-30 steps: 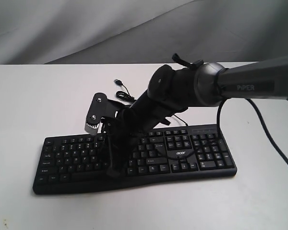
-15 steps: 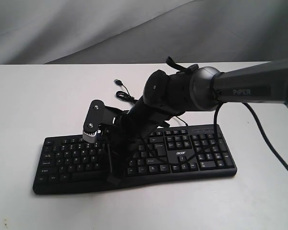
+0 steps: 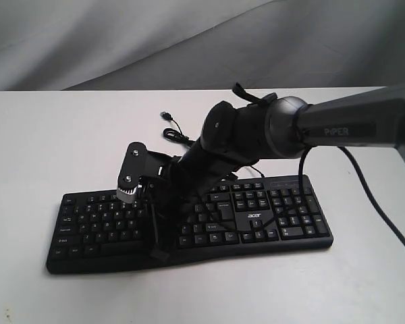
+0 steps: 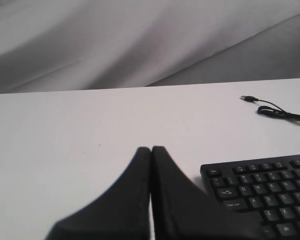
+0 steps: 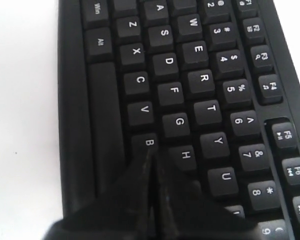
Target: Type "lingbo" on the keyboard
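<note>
The right gripper point(image 5: 151, 152), fingers pressed together, is pointing its tip at the B key point(image 5: 147, 142) of the keyboard point(image 5: 105, 95) lying on the table point(image 5: 20, 100); the left gripper point(image 4: 151, 149), likewise clenched, is hovering beside the keyboard's corner

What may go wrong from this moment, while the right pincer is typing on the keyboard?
1. The shut right pincer points at the edge of the B key, close to the H key. A small slip may press the wrong letter.
2. The USB plug of the keyboard lies free on the table, so the keystrokes probably register nowhere.
</note>
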{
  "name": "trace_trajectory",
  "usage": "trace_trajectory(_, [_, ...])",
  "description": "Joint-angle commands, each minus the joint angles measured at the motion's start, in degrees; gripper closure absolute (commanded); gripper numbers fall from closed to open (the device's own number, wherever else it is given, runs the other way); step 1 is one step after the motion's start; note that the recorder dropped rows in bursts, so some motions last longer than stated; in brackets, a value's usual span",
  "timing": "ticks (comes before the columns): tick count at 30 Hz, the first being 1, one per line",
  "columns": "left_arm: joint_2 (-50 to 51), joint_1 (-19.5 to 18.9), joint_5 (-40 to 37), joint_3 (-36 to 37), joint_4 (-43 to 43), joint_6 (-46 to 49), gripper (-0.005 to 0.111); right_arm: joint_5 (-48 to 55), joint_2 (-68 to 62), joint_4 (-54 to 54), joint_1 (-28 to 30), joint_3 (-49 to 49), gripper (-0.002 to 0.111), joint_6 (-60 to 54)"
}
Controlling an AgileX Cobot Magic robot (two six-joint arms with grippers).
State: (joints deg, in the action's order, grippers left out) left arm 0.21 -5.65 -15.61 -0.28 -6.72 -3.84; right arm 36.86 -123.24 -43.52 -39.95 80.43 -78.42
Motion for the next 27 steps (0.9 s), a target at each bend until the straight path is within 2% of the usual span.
trace_trajectory(1, [-0.21,-0.06,0.63,0.28,0.01,-0.12,0.106,-0.44,-0.24,-1.04,-0.15,-0.01,0.108,-0.78])
trace_trajectory(22, [-0.21,-0.06,0.63,0.28,0.01,-0.12,0.106,-0.66,0.09,-2.25,-0.29,0.36,0.108,-1.63])
trace_trajectory(27, [-0.21,-0.06,0.63,0.28,0.01,-0.12,0.106,-4.36,0.44,-5.37,-1.19,0.36,0.108,-3.76])
